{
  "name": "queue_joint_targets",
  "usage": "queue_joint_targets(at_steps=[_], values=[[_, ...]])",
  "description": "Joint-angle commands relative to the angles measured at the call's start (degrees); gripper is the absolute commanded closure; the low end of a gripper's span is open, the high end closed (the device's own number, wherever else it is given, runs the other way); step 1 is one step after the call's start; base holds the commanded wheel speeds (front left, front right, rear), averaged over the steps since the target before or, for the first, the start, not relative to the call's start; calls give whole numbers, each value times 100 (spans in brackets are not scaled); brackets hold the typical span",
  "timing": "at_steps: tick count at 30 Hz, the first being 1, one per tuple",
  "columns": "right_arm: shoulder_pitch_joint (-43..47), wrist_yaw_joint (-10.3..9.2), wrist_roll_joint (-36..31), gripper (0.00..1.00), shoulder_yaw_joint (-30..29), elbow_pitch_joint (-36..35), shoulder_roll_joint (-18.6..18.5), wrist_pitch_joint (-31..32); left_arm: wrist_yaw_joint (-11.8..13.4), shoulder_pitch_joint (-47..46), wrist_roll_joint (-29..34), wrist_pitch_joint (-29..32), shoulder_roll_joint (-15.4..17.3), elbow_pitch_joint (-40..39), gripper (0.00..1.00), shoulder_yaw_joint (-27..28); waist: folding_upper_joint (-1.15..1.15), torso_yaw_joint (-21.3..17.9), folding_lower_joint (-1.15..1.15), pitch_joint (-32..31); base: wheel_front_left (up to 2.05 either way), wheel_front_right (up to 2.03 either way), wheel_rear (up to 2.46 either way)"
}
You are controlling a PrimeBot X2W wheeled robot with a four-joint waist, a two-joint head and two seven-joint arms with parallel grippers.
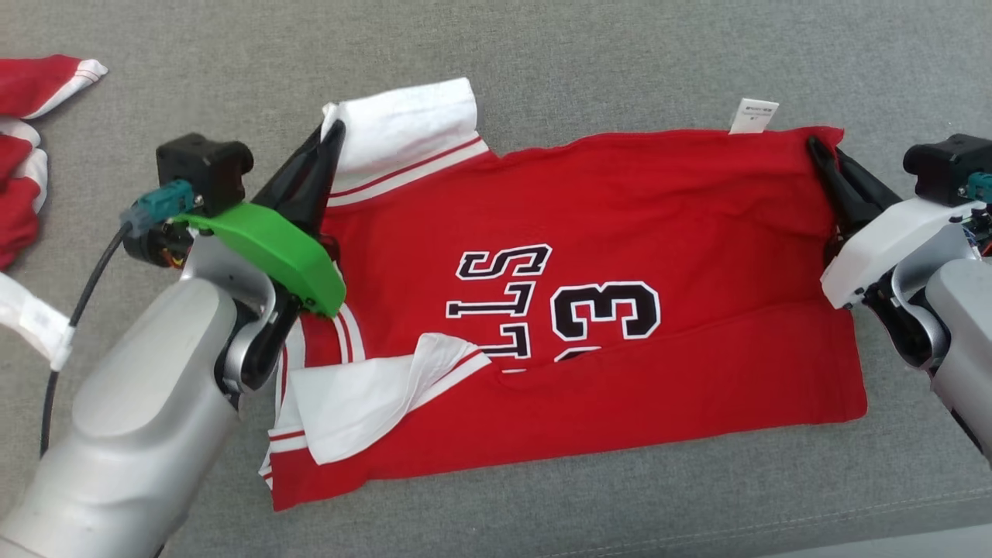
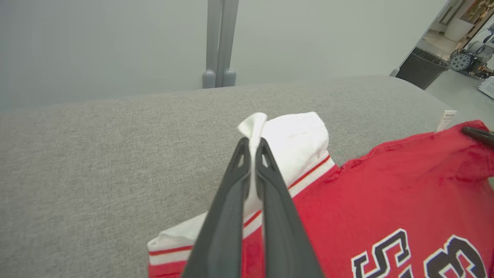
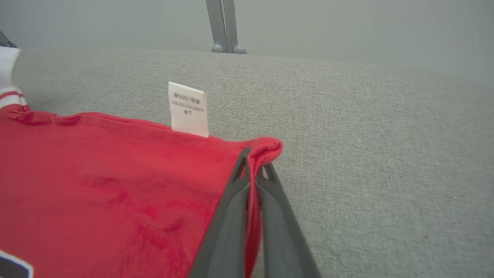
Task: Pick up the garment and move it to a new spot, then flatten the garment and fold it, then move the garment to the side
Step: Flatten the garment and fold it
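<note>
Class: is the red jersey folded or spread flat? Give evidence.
Partly folded: the jersey has its near edge doubled over, hiding part of the number, and a white sleeve flipped onto it.

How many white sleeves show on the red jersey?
2: the far sleeve, pinched by the left gripper; the near sleeve, flopped over the jersey front. None seems hidden.

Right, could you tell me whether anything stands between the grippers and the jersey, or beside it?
Nothing does: the left gripper is shut on the jersey at its white sleeve, the right gripper on its far red corner. To the robot's left, another red-and-white garment lies on the grey cushion.
</note>
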Motion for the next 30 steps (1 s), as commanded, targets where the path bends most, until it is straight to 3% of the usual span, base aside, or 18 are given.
queue_joint_targets(at_steps=[1,6,13,26,27,28,30], values=[[159,-6,-117,100,-101,-35,48,-14,109,210,-30,-29,139,-174,100,35,0,52,0,-62,0,0,0],[513,-6,-511,100,-491,-68,150,-14,521,870,-65,-9,415,-917,100,56,0,117,0,-159,0,0,0],[924,-6,-864,100,-912,-133,214,-14,823,1456,-152,-35,605,-1416,100,69,0,191,0,-256,0,0,0],[1748,-6,-1112,100,-1556,-318,474,-15,1045,2226,-325,-226,633,-1394,100,19,0,193,0,-622,0,0,0],[1801,-6,-1131,75,-1642,-343,495,-15,1093,2275,-312,-285,625,-1355,100,38,0,192,0,-666,0,0,0],[1851,-6,-1133,0,-1685,-348,523,-15,1125,2284,-225,-343,644,-1328,2,30,0,190,0,-699,0,0,0],[1972,-6,-1166,0,-1804,-406,572,-15,1192,2373,-202,-448,596,-1239,0,28,0,190,0,-781,0,0,0]])
